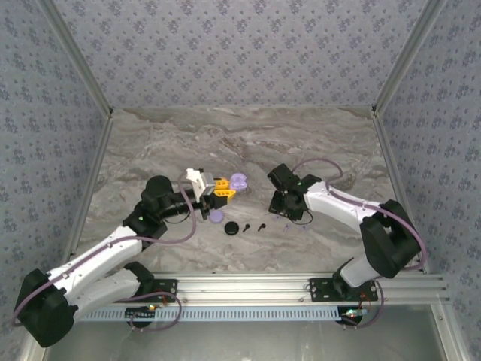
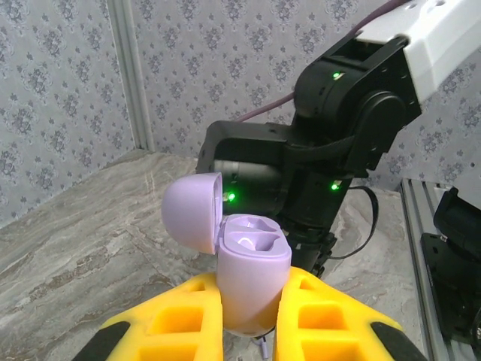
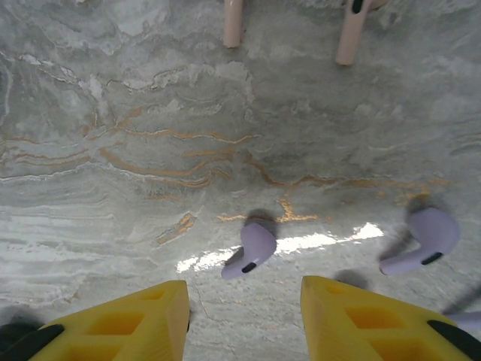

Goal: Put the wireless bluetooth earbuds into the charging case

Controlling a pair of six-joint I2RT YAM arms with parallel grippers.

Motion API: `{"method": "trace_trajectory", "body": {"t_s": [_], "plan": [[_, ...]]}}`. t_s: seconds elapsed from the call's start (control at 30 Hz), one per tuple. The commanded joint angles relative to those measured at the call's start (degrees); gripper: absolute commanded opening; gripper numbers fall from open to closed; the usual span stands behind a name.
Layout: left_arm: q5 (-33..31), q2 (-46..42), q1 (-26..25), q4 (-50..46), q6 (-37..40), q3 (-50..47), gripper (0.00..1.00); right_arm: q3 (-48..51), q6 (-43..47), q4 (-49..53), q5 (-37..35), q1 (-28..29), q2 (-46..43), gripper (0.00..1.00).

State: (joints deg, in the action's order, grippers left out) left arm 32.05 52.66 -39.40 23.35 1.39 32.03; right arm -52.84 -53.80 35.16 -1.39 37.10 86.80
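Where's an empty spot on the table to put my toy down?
The far strip of the grey marble table along the back wall is bare. So is the patch by the metal rail. The middle is crowded: black round case, tiny purple earbuds.

The top camera looks down from behind over the whole marble table. The left wrist camera looks level, close past the open purple case at the right arm, both also seen from above. The right wrist camera stares down, near the table.
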Motion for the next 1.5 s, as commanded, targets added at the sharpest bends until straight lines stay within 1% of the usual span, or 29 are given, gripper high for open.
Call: {"method": "trace_trajectory", "body": {"t_s": [0.0, 0.13, 0.57, 0.77, 1.0, 1.13, 1.47], "plan": [[0.21, -1.82, -0.24, -1.09, 1.85, -0.13, 0.04, -2.22, -1.39, 0.36, -1.6, 0.66, 2.22, 0.44], [0.03, -2.62, -0.23, -1.95, 2.23, -0.19, 0.04, -2.7, -1.67, 0.28, -1.66, 0.93, 3.87, 0.42], [-0.5, -3.68, -0.17, -3.86, 3.1, 0.13, 0.04, -2.98, -2.28, 0.0, -1.25, 1.06, 7.45, 0.4], [-0.63, -3.78, -0.2, -4.1, 3.03, 0.17, 0.04, -2.49, -2.44, -0.35, -1.12, 1.13, 8.2, 0.38], [-0.51, -3.64, -0.19, -4.35, 3.02, 0.37, 0.04, -1.79, -2.23, -0.46, -1.03, 1.15, 9.06, 0.35], [-0.5, -3.61, -0.2, -4.51, 2.97, 0.49, 0.04, -1.52, -2.1, -2.5, -0.72, 1.18, 9.63, 0.32], [-0.59, -3.8, -0.19, -5.34, 2.8, 0.49, 0.04, -1.3, 0.04, -2.92, 0.0, 1.05, 9.2, 0.24]]}}
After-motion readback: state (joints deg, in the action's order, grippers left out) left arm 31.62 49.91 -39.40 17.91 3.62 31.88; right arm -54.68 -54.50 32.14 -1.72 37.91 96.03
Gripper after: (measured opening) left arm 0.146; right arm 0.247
